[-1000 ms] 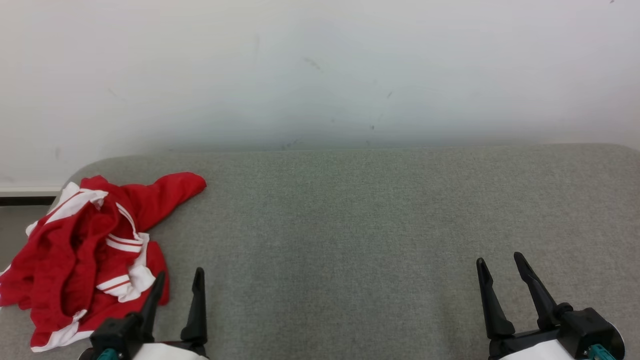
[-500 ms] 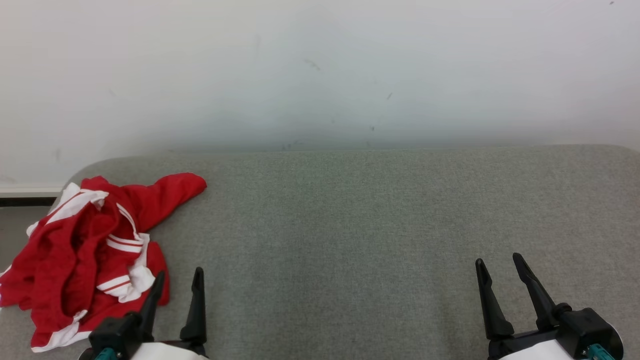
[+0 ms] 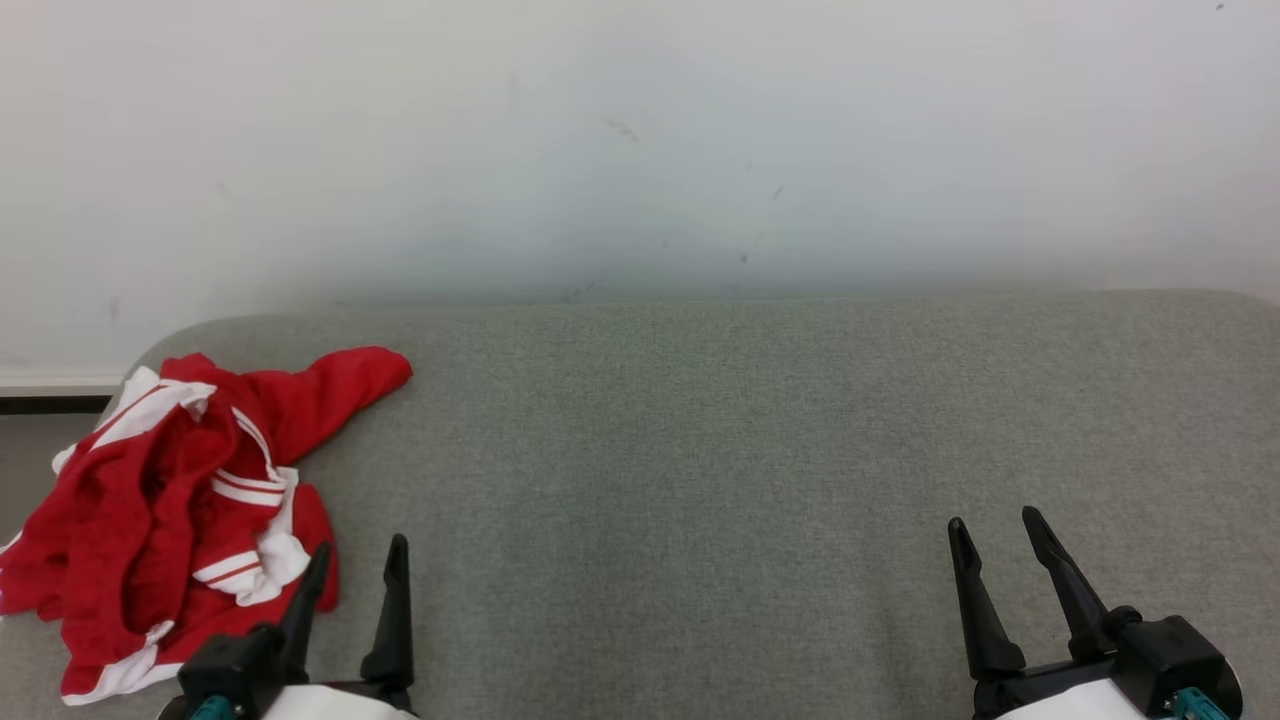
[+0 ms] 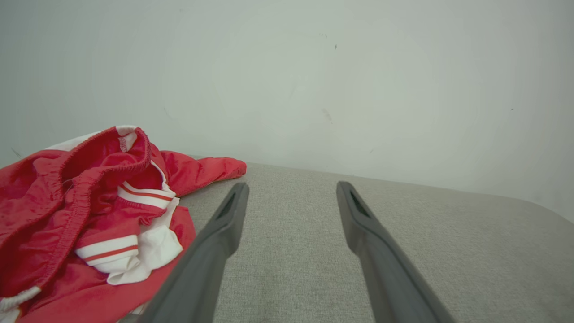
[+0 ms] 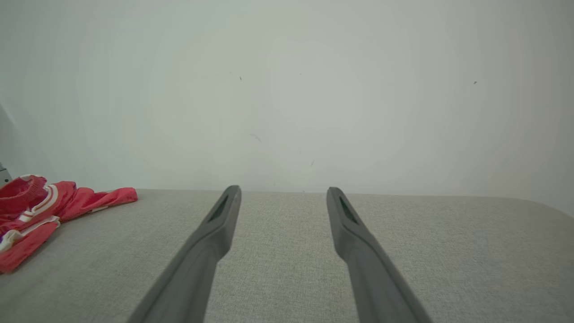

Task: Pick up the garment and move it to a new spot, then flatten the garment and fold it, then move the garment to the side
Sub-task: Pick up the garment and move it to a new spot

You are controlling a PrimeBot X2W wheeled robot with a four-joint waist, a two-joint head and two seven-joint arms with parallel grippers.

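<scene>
The garment is a crumpled heap of red cloth with white stripes, lying at the far left of the grey padded surface. In the left wrist view the garment lies just left of my fingers, and it is small at the left edge in the right wrist view. My left gripper is open and empty at the heap's near right corner; whether its left finger touches the cloth I cannot tell. My right gripper is open and empty at the lower right, far from the cloth.
A pale wall rises right behind the grey surface. The surface's rounded left corner lies just beyond the garment, with a strip of floor and skirting past it. Bare grey padding stretches between the two grippers.
The right gripper has hardly moved in the head view. The garment and the left gripper have not moved.
</scene>
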